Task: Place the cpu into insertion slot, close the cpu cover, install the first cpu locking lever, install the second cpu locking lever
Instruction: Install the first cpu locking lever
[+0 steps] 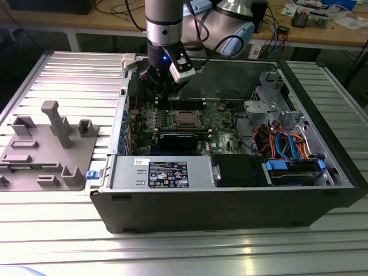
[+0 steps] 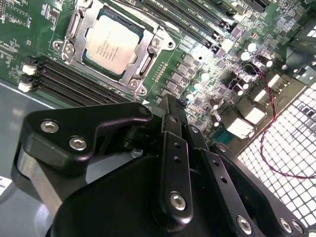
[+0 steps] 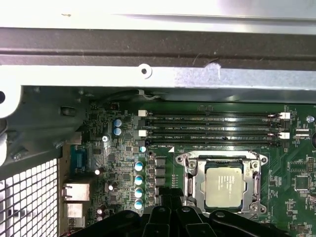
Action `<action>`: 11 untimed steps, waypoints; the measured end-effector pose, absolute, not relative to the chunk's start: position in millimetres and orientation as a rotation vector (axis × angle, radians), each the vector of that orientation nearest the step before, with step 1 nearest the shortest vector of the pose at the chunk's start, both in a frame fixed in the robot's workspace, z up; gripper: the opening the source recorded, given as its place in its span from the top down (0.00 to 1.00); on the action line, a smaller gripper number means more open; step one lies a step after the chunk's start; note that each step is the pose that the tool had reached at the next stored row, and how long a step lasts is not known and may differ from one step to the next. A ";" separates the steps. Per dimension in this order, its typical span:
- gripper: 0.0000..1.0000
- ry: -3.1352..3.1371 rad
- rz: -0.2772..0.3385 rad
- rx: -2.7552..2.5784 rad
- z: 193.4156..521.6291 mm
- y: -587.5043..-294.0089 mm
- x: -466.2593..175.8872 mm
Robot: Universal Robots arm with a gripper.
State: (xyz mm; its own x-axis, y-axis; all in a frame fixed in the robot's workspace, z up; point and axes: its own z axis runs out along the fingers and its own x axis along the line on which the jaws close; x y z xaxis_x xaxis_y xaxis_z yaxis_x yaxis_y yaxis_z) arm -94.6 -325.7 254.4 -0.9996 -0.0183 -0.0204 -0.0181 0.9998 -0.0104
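Observation:
The cpu (image 2: 113,42) lies flat in the insertion slot (image 2: 63,48), silver top up, on the green board. The cpu cover (image 2: 144,48) is down around it, and the chip shows through its window. Thin metal levers run along two sides of the frame. My gripper (image 2: 174,101) hangs over the board beside the socket, near the small capacitors, apart from the chip, its black fingers together with nothing between them. In the first wrist view the cpu (image 3: 223,186) sits beside the gripper (image 3: 170,193). In the exterior view the gripper (image 1: 163,98) hovers just beyond the cpu (image 1: 185,119).
The open computer case (image 1: 230,201) walls in the board, with a power supply (image 1: 167,172) in front and drive cages with orange and blue cables (image 1: 290,146) on the exterior view's right. Black memory slots (image 3: 212,126) flank the socket. A grey fixture (image 1: 49,146) stands outside the case.

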 end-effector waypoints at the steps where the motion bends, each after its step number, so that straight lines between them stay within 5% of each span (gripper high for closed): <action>1: 0.89 3.121 -0.016 -0.029 254.4 -325.0 -94.8; 11: 0.89 3.121 -0.016 -0.034 256.9 -314.0 -95.0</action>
